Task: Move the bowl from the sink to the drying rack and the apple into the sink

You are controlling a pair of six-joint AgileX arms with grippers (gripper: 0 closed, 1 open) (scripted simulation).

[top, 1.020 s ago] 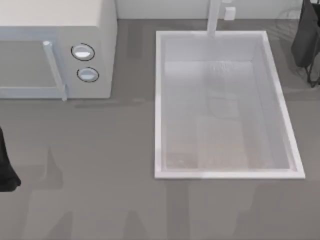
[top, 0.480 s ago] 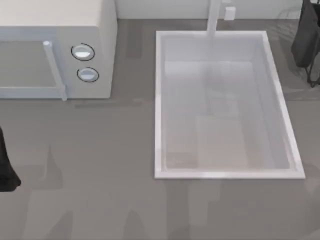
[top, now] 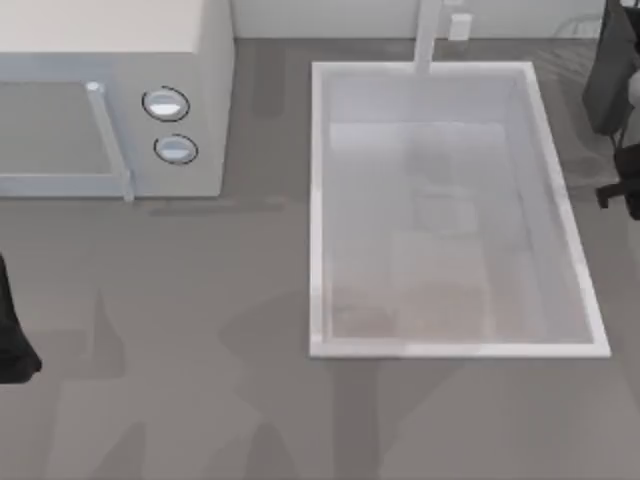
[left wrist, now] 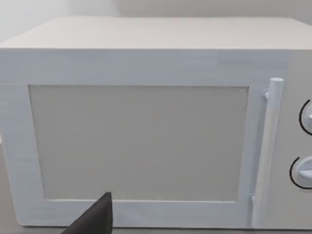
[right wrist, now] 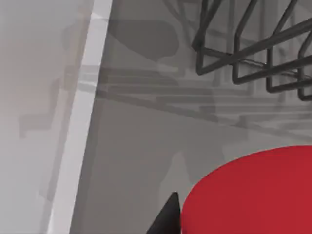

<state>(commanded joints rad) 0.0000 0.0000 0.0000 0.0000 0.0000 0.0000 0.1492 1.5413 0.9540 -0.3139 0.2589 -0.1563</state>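
Red and smooth, the apple (right wrist: pixel 253 192) is showing large in the right wrist view, held in the right claw, up above the grey bench (right wrist: pixel 136 146). Judging by its round, glossy skin, it is likely light and firm but inclined to slip or roll; a hold across its widest part, fingers on opposite sides, looks safest. One dark fingertip (right wrist: pixel 168 217) is sitting against the apple; the claw is closed on it.

From above, the sink (top: pixel 455 350) is lying basin-up with no bowl in it, faucet post (top: pixel 430 35) at its far edge. The right arm (top: pixel 620 110) is reaching in at the top view's right edge, beyond the sink's right rim.

The left arm (top: pixel 12 340) is resting parked at the left edge, its wrist camera facing the white microwave (left wrist: pixel 146 131); its claw state cannot be told.
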